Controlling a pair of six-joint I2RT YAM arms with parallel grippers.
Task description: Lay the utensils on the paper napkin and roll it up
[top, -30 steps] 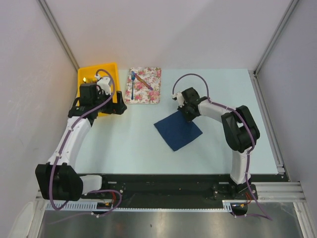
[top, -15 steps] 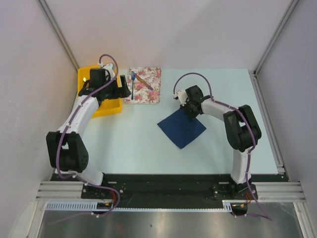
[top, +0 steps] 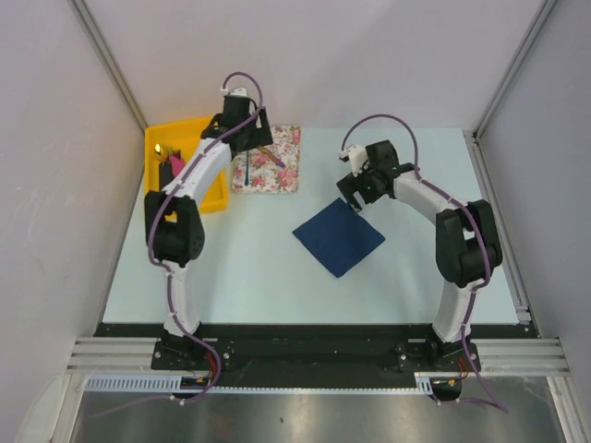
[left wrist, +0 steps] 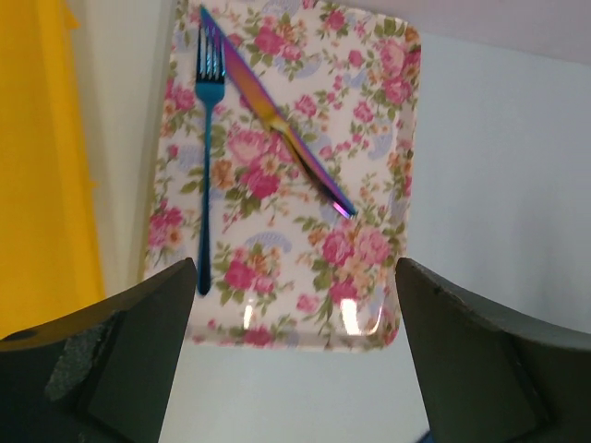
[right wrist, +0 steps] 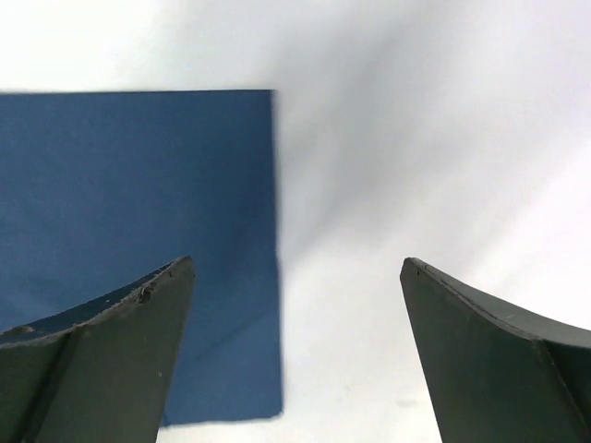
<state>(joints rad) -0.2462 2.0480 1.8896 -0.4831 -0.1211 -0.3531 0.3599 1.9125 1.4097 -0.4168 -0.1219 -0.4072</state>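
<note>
The left gripper [left wrist: 294,268] is hanging released, jaws spread wide, over the floral mat [left wrist: 369,138]; the utensils [left wrist: 207,185] are lying on that mat toward the upper left of the wrist view; the blue fork [left wrist: 210,101] is running straight up the frame, the tan-orange knife [left wrist: 277,118] slanting down-right from beside its tines; the left arm is sitting nearer; the right gripper [right wrist: 295,268], likewise open and empty, is hovering over the paper napkin [top: 339,237] at mid-counter [top: 231,268], well apart.

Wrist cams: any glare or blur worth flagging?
Left wrist: two glare streaks at the front rim of the floral mat, fingers out of focus, fork and knife sharp. Right wrist: napkin edge slightly soft, table washed out white.
</note>
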